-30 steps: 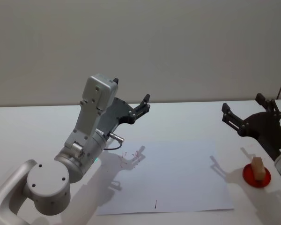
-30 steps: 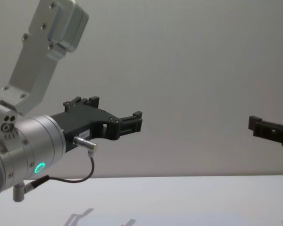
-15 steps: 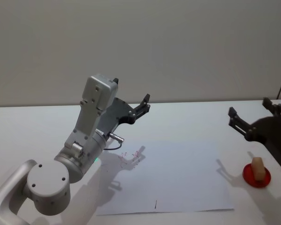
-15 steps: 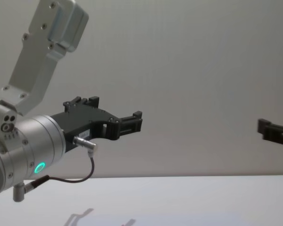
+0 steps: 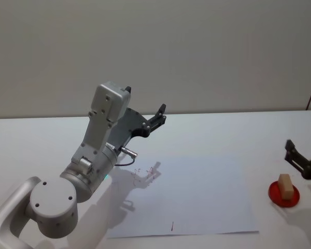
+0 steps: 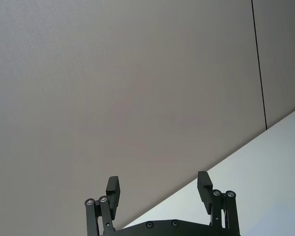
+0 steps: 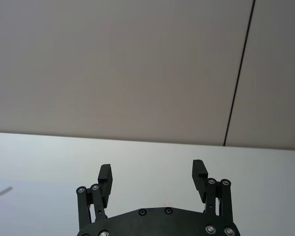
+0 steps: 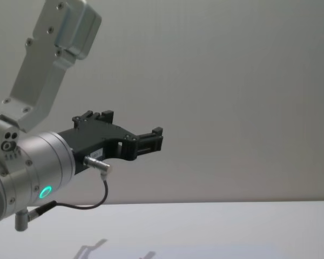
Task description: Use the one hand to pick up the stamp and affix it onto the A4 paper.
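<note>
The stamp (image 5: 285, 185) stands upright on a red pad (image 5: 274, 193) beside the paper's (image 5: 197, 197) right edge, not yet picked up. Grasping, carrying and pressing all seem left to do, though the sheet already bears small red marks (image 5: 146, 171). The right gripper (image 7: 152, 173) hangs near the stamp, fingers spread wide, touching nothing. The left gripper (image 6: 158, 179), also spread and empty, is raised beyond the paper's left side.

The right gripper (image 7: 152, 173) is cut off by the head view's right edge, one of its fingers (image 5: 291, 149) showing; the red marks (image 5: 146, 172) on the A4 paper (image 5: 197, 192) are too small to read; the left arm's (image 5: 52, 207) base is cropped.
</note>
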